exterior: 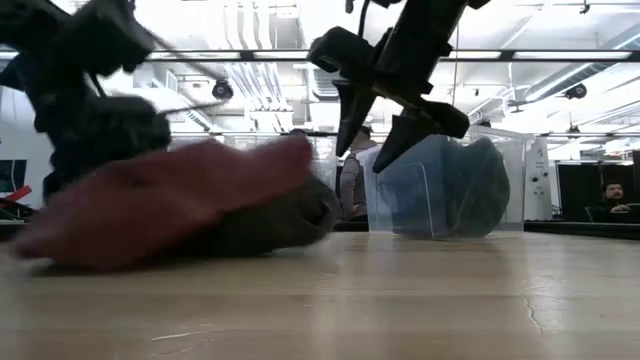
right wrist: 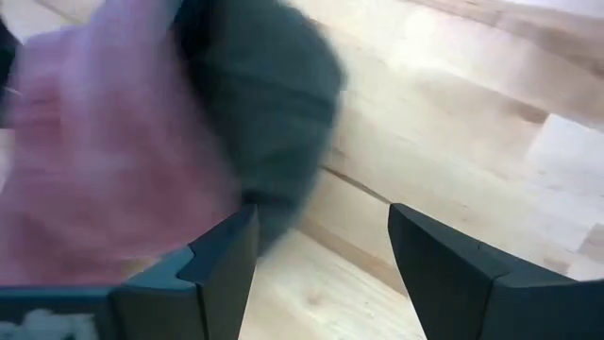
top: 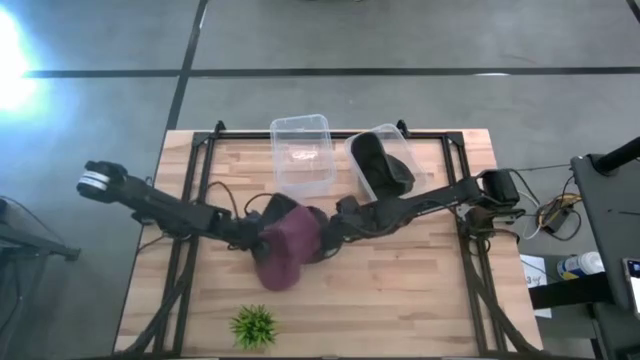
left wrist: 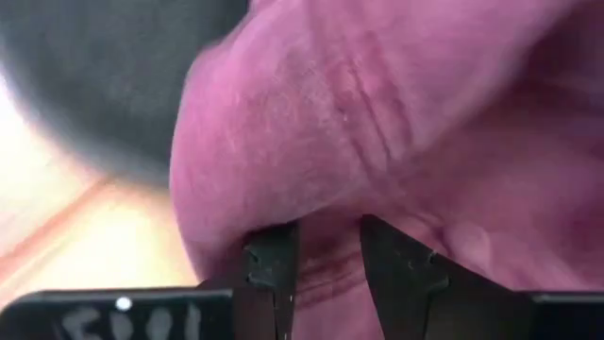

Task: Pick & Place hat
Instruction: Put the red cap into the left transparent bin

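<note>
A maroon hat lies slumped on the wooden table, near its middle. In the low view the maroon hat rests on the tabletop with a dark grey hat against its right end. My left gripper comes in from the table's left and is shut on the maroon hat. My right gripper comes from the right and is open. In the low view my right gripper hangs just right of the dark grey hat, fingers pointing down, and touches nothing. My left gripper pinches a raised fold of the maroon hat between its two fingers. It comes at the hat from the table's left, low over the tabletop. The hat's body rests on the table; one layer or several, I cannot tell.
Two clear plastic bins stand at the far side of the table: an empty one and one with a dark hat inside. A small green plant sits near the near edge. Bare wood lies right of the hats.
</note>
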Robot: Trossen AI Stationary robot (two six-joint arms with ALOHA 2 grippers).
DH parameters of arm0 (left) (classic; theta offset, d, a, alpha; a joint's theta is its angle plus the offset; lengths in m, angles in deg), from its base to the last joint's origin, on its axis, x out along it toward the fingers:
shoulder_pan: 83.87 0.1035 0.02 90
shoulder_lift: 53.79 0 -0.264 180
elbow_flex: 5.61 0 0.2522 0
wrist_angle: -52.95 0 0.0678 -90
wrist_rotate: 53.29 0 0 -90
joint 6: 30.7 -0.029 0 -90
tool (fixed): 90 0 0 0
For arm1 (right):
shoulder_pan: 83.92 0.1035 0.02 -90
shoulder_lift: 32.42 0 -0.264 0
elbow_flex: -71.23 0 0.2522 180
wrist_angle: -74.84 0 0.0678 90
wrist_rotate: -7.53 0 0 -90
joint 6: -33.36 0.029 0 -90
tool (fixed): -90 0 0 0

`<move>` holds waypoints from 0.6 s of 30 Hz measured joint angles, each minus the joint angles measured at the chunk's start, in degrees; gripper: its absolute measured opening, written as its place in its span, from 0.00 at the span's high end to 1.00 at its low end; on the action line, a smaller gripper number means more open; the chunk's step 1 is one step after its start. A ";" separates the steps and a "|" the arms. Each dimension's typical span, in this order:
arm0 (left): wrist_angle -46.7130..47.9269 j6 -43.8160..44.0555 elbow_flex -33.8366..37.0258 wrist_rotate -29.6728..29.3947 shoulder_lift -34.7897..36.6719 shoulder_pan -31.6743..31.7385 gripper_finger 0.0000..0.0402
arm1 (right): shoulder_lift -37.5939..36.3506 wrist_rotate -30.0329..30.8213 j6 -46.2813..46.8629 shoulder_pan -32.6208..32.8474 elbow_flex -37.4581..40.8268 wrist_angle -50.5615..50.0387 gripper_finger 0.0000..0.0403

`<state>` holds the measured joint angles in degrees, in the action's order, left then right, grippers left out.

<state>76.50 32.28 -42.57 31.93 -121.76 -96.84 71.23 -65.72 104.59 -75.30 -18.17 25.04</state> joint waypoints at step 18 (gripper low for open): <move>-2.89 -5.20 0.00 -3.13 -6.16 0.11 0.72 | 0.29 -0.70 -10.03 -1.86 0.85 13.15 0.42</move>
<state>73.61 27.09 -42.57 28.80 -127.93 -96.73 71.52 -66.42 94.56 -77.16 -17.32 38.19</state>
